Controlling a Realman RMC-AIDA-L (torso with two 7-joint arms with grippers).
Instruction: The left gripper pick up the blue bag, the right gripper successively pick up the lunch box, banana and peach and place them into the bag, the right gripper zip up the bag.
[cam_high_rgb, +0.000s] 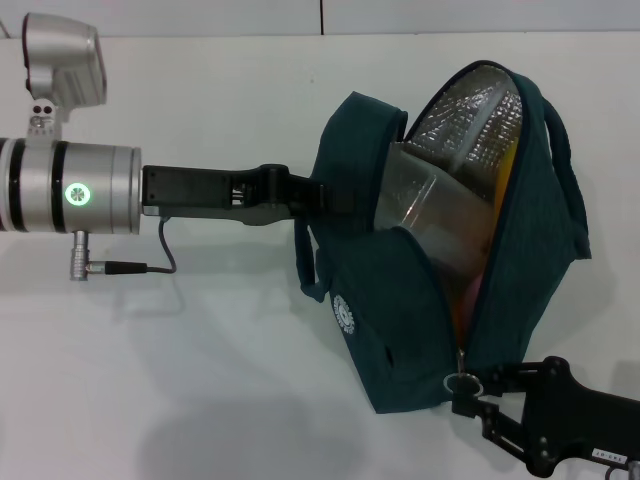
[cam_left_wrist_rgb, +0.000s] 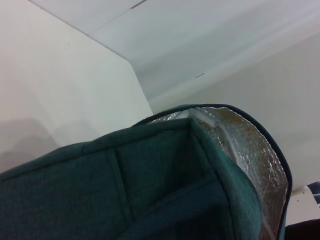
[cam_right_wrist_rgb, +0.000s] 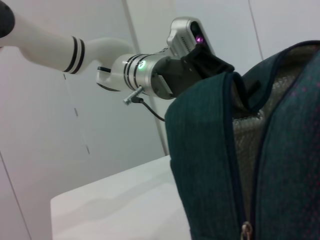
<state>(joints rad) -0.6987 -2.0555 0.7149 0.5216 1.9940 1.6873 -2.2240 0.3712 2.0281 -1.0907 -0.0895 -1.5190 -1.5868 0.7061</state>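
The blue bag (cam_high_rgb: 400, 330) stands on the white table, mouth open, silver lining showing. My left gripper (cam_high_rgb: 325, 195) reaches in from the left and is shut on the bag's upper rim by the strap. Inside the bag leans the clear lunch box (cam_high_rgb: 425, 200). A yellow strip of the banana (cam_high_rgb: 500, 175) shows along the far inner wall, and a pink-orange sliver of the peach (cam_high_rgb: 468, 295) sits low in the opening. My right gripper (cam_high_rgb: 470, 392) is at the bag's lower corner, closing on the zipper pull (cam_high_rgb: 461, 382). The left wrist view shows the bag's rim (cam_left_wrist_rgb: 150, 175).
The white table (cam_high_rgb: 200, 380) spreads under the bag, with its far edge meeting a pale wall. The left arm's silver wrist (cam_high_rgb: 80, 190) and its cable (cam_high_rgb: 160, 260) span the left side. In the right wrist view the left arm (cam_right_wrist_rgb: 145, 72) stands behind the bag (cam_right_wrist_rgb: 210, 165).
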